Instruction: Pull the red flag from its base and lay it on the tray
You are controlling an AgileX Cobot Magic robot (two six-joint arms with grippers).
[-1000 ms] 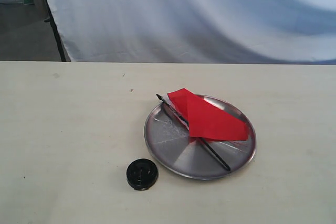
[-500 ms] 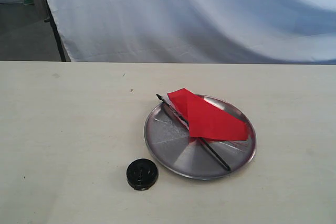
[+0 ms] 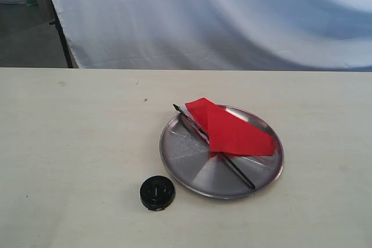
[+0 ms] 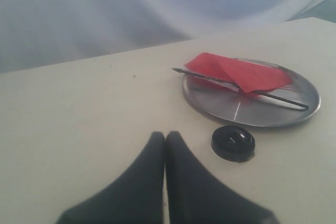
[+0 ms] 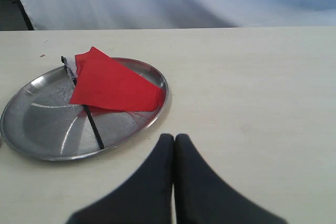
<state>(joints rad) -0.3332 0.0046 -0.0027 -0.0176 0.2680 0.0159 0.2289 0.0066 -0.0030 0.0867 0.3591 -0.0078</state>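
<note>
The red flag (image 3: 232, 129) lies flat on the tray (image 3: 192, 164), its black stick slanting across the steel with the pointed tip over the far-left rim. Off the tray's near-left edge sits the base (image 3: 157, 193), alone on the table. Neither gripper shows in the exterior view. My left gripper (image 4: 165, 137) is shut and holds nothing; the base (image 4: 233, 142), the flag (image 4: 239, 73) and the tray (image 4: 304, 114) lie ahead of it. My right gripper (image 5: 174, 139) is shut with nothing in it, a short way from the tray (image 5: 31, 140) that carries the flag (image 5: 113, 85).
The pale table (image 3: 75, 143) stretches wide to the left and right of the tray. A white cloth backdrop (image 3: 221, 15) hangs behind the table's far edge, with a dark stand leg (image 3: 61, 33) at the back left.
</note>
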